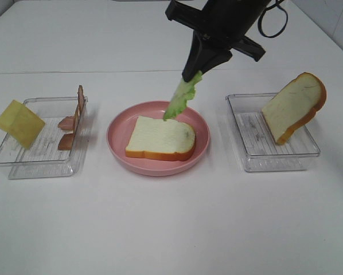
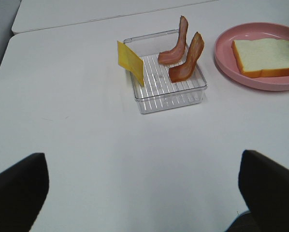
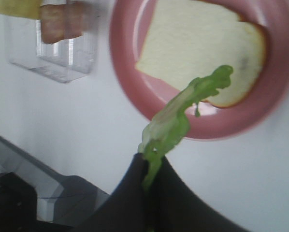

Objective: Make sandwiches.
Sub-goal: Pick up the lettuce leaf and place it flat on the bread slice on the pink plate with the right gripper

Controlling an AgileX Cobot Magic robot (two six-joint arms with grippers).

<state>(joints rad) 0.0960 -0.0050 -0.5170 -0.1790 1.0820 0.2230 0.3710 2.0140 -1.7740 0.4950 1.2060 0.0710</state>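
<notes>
One white bread slice (image 1: 161, 137) with tan crust lies flat on the pink plate (image 1: 117, 146) in the middle of the table. Above the plate's far side my right gripper (image 1: 193, 74) is shut on a green lettuce leaf (image 1: 182, 95), which hangs down with its tip over the slice's far edge. The right wrist view shows the lettuce (image 3: 178, 118) dangling from the right gripper (image 3: 147, 166) over the bread (image 3: 202, 48). Another bread slice (image 1: 295, 106) leans in the right tray (image 1: 275, 160). My left gripper's fingers (image 2: 16, 186) stand wide open, empty, away from the bacon (image 2: 183, 53) and cheese (image 2: 131, 62).
The clear left tray (image 1: 39, 166) holds a yellow cheese square (image 1: 19, 122) leaning on its left wall and bacon strips (image 1: 73, 120) leaning on its right wall. The table's far edge seam runs behind the trays.
</notes>
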